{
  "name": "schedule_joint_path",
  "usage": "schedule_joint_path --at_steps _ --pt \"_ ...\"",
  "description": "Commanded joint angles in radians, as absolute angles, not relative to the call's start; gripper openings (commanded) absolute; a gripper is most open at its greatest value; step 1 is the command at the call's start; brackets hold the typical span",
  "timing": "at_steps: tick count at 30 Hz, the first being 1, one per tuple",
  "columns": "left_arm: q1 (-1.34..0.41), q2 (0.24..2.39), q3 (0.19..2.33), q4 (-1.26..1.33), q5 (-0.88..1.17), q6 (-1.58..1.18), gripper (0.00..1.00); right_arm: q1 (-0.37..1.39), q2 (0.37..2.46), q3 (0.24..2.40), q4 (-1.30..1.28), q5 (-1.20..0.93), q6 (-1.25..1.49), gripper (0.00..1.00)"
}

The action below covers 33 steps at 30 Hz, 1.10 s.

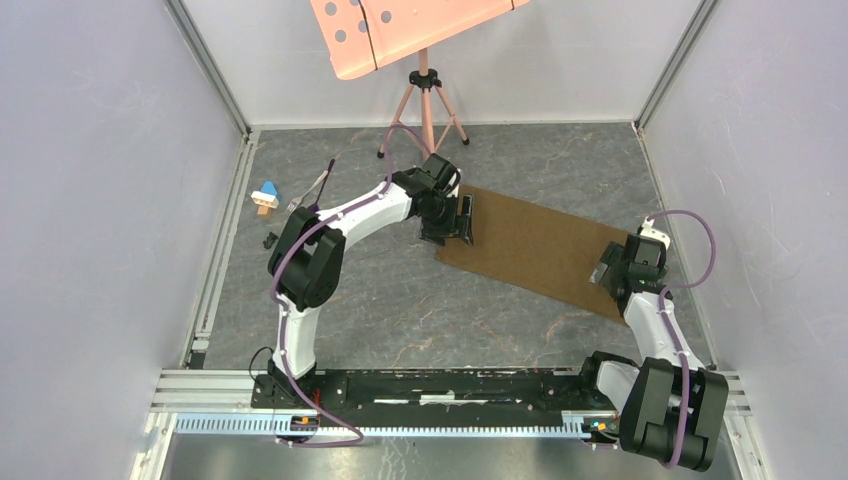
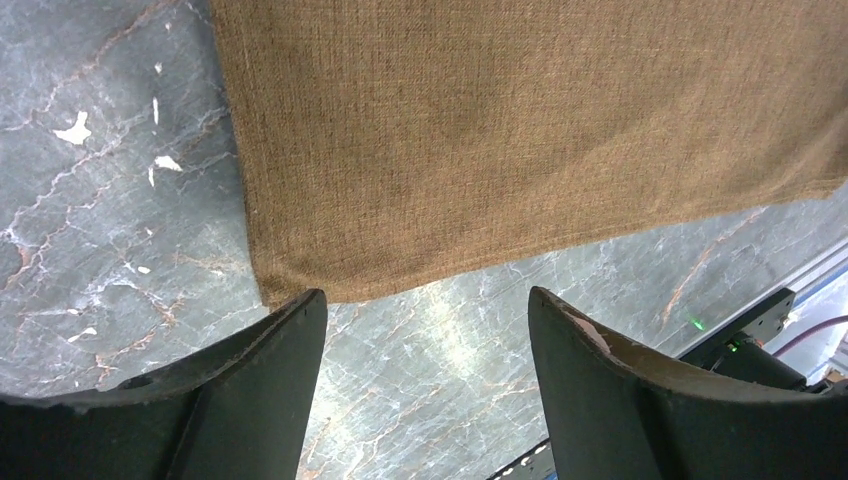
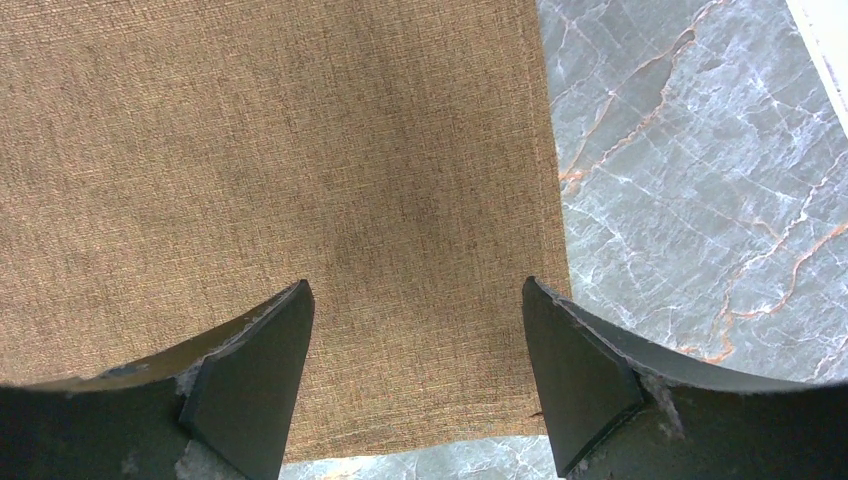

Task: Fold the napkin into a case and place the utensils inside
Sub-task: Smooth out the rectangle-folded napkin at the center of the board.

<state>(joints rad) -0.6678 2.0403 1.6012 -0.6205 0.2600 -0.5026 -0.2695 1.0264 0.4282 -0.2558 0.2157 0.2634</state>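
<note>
The left gripper (image 2: 427, 305) and right gripper (image 3: 415, 295) are hovering spread and empty over the left and near-right ends of the napkin (image 1: 535, 250), which is lying flat mid-counter (image 1: 400, 300), seemingly lining up a two-handed pinch for folding.

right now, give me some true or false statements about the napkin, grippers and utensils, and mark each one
1. The napkin lies flat on the table. True.
2. The left gripper is shut on the napkin. False: it is open, with nothing between its jaws, just over the cloth's corner.
3. The right gripper is open above the napkin's end. True.
4. The utensils lie on the napkin. False: they lie on the bare table at far left, beside the toy block, well apart from the cloth.
5. A pink stand is at the back. True.
</note>
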Motion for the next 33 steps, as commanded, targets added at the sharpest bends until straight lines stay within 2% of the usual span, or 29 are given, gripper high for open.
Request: schedule_joint_path --at_steps 1,6,13,21,27,33 --pt "-0.648 1.996 1.555 -0.591 0.283 -0.469 0.79 -0.272 1.011 0.457 -0.236 0.181 0.246 0.82" --pt "-0.647 2.054 1.541 -0.531 0.356 -0.480 0.80 -0.273 1.019 0.432 -0.217 0.173 0.256 0.81" --pt "-0.650 2.063 1.574 -0.601 0.239 -0.423 0.82 -0.272 1.026 0.432 -0.317 0.382 0.340 0.81" --pt "-0.667 2.007 1.655 -0.599 0.344 -0.483 0.83 -0.269 0.945 0.428 -0.279 0.179 0.372 0.77" --pt "-0.667 2.100 1.695 -0.561 0.416 -0.539 0.83 -0.269 1.042 0.389 -0.293 0.234 0.407 0.75" --pt "-0.658 2.173 1.710 -0.584 0.348 -0.508 0.83 -0.268 0.960 0.319 -0.359 0.304 0.446 0.73"
